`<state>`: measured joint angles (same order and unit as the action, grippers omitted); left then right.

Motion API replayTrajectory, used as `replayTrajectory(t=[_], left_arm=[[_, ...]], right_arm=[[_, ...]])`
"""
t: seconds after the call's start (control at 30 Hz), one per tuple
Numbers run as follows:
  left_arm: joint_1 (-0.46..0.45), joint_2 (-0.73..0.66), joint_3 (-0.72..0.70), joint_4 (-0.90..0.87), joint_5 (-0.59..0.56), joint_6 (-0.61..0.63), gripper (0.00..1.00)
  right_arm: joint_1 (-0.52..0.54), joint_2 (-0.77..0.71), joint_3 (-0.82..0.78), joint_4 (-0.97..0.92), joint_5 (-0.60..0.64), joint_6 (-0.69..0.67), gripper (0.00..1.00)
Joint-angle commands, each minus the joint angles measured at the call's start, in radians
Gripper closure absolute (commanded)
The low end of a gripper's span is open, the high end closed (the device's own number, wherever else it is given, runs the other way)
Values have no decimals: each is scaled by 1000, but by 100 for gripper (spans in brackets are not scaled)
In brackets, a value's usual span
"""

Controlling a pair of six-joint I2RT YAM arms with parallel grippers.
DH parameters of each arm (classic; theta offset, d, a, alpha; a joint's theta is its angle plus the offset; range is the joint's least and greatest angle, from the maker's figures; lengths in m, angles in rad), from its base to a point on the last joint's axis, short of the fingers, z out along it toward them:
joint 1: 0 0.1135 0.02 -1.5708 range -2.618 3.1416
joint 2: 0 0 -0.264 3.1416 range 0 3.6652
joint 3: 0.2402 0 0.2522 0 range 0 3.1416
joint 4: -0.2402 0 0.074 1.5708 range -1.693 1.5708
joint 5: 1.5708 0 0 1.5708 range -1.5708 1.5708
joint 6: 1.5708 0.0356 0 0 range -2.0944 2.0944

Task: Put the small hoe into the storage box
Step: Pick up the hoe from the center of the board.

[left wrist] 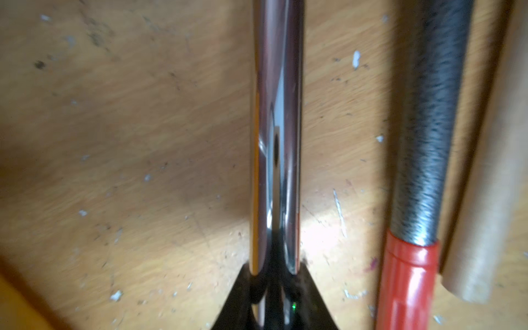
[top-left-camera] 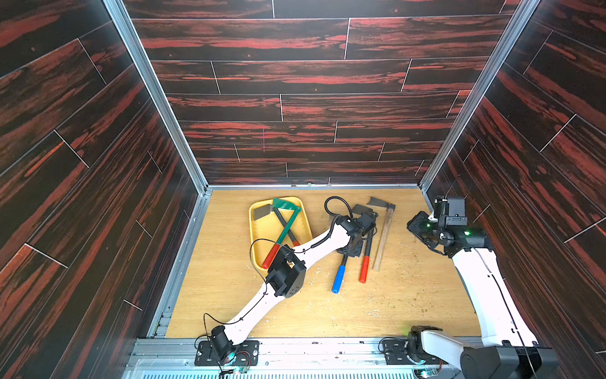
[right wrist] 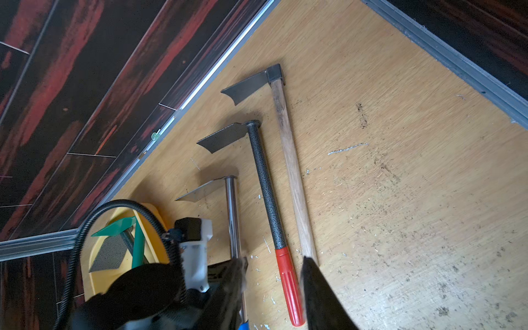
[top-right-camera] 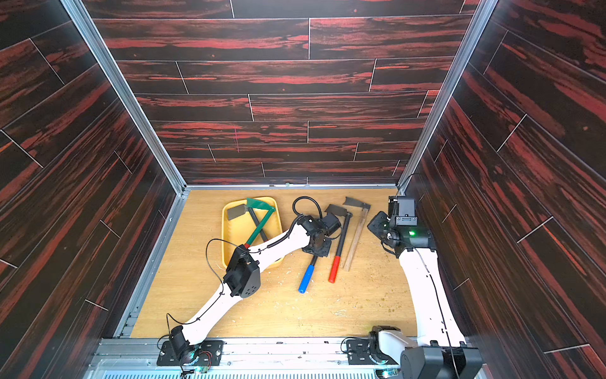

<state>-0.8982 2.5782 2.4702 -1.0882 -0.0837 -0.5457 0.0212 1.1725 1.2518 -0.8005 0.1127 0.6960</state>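
The small hoe (top-left-camera: 338, 279) has a chrome shaft (left wrist: 275, 128) and a blue grip, and lies left of two bigger hoes. My left gripper (top-left-camera: 350, 253) is shut on the chrome shaft (right wrist: 233, 211) around its middle, and its jaws hide that part. Whether the hoe is off the table I cannot tell. The storage box (top-left-camera: 254, 236), a yellow tray, sits at the back left, beside my left forearm. My right gripper (right wrist: 275, 259) hangs open and empty above the table at the right (top-left-camera: 416, 228).
Inside the tray lie a green hoe (top-left-camera: 285, 226) with a red grip and a black-shafted hoe with a grey blade (top-left-camera: 262, 211). Right of the small hoe lie a speckled black hoe with a red grip (top-left-camera: 364, 269) and a wooden-handled hoe (top-left-camera: 383, 236). Walls enclose three sides.
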Motion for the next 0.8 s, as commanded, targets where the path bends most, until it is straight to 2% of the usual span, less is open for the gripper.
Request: replayTrajectory(t=[0.0,0.77], left_arm=[[-5,-107,20,-30,-37,16,84],[-5,-199,128,-133,-114,91,84]], right_arm=[[-6,-4,21,-11,10,-7,62],[-11,3,31,-3,17,-10,62]])
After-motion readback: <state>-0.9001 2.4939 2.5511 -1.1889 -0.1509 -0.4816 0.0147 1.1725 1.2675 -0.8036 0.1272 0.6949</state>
